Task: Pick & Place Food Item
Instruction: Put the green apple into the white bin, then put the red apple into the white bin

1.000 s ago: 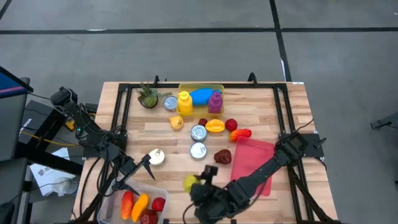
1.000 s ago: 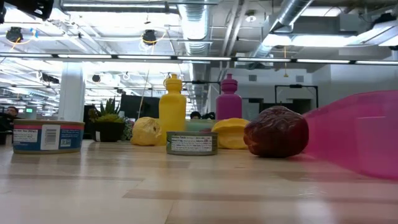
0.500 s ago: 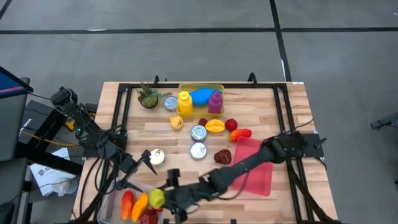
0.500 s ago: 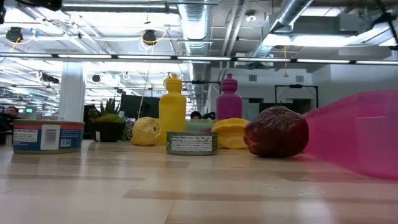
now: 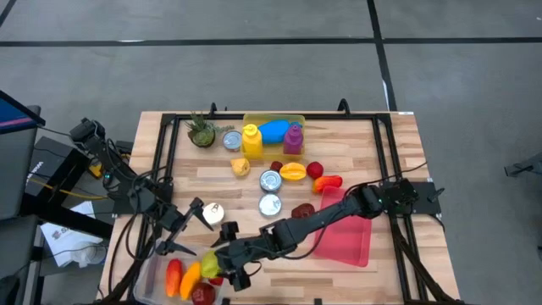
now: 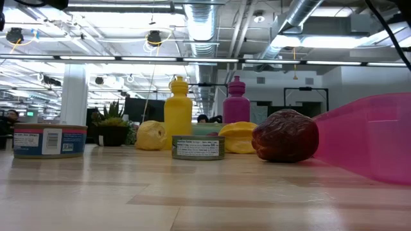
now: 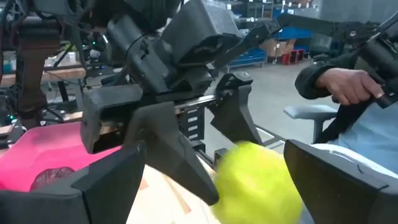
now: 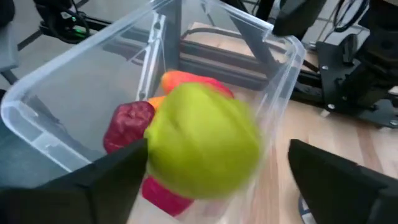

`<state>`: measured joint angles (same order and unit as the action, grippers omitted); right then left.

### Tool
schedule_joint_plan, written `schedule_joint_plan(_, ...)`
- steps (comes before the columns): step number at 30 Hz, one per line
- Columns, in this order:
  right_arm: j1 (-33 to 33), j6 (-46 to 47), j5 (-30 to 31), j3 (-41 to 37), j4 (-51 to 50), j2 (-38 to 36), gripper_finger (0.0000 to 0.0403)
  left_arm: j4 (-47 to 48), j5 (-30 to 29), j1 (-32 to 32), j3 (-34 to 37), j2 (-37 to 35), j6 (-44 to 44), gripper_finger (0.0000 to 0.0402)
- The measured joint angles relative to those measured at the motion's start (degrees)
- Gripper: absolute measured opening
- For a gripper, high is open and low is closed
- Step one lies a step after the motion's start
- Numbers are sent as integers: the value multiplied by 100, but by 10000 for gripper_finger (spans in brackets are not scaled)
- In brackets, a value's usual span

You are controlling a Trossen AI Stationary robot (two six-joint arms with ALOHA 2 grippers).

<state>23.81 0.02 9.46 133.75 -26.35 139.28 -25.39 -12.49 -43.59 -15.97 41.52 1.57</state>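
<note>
A yellow-green round fruit (image 8: 202,140) hangs over the clear plastic container (image 8: 273,37) at the table's near left corner (image 5: 152,269). It sits between the wide-apart fingers of my right gripper (image 8: 217,144), which is open and reaches in from the table's right (image 5: 217,268). Red and orange food pieces (image 8: 127,124) lie in the container. My left gripper (image 5: 190,227) waits open just beyond the container, facing the fruit (image 7: 255,180). My right gripper stands around the fruit from above, slanting in from the right. The fruit's side (image 8: 155,146) shows against one fingertip (image 8: 134,152), and a gap shows on the other side. I cannot tell whether it touches the fruit.
Further up the table stand three cans (image 5: 270,180), a yellow bottle (image 5: 251,140), a magenta bottle (image 5: 293,138), a small plant (image 5: 201,131) and loose fruit pieces (image 5: 303,213). A pink tray (image 5: 354,237) lies under the right arm. A person's hand (image 7: 348,84) shows beyond the table.
My right gripper has swept from the middle of the near edge toward the table's left, carrying the yellow-green fruit from beside the pink tray to above the clear container. In the last half second it has edged slightly toward the far side.
</note>
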Motion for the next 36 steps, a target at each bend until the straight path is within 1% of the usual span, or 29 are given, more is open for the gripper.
schedule_joint_plan(2,-22,116,-68,0,0,0,386,16,2,0,0,11,4,364)
schedule_joint_plan(3,-36,135,-73,0,-2,0,383,9,2,0,0,11,4,360)
schedule_joint_plan(9,49,148,-17,27,-184,-125,340,14,160,-4,0,11,5,343)
schedule_joint_plan(13,235,342,510,131,-1166,-314,327,45,188,-4,0,9,-19,340)
schedule_joint_plan(16,338,840,802,112,-2477,-507,326,75,130,-4,0,11,-29,344)
schedule_joint_plan(17,342,1108,822,129,-2859,-529,326,99,61,-4,0,8,-31,346)
schedule_joint_plan(19,344,1637,830,116,-3993,-596,326,120,-56,-4,0,10,-34,350)
schedule_joint_plan(23,290,2477,842,111,-5655,-596,329,143,-122,-4,0,11,-49,357)
schedule_joint_plan(25,234,2657,837,20,-6133,-598,336,143,-122,-4,0,8,-53,360)
schedule_joint_plan(27,150,2696,714,-134,-6391,-598,348,144,-122,-4,0,8,-54,362)
schedule_joint_plan(33,-230,2473,-80,-641,-6360,-629,392,325,-131,-4,0,11,-90,363)
schedule_joint_plan(36,-402,2353,-257,-1044,-6365,-619,397,396,-153,-4,0,11,-164,363)
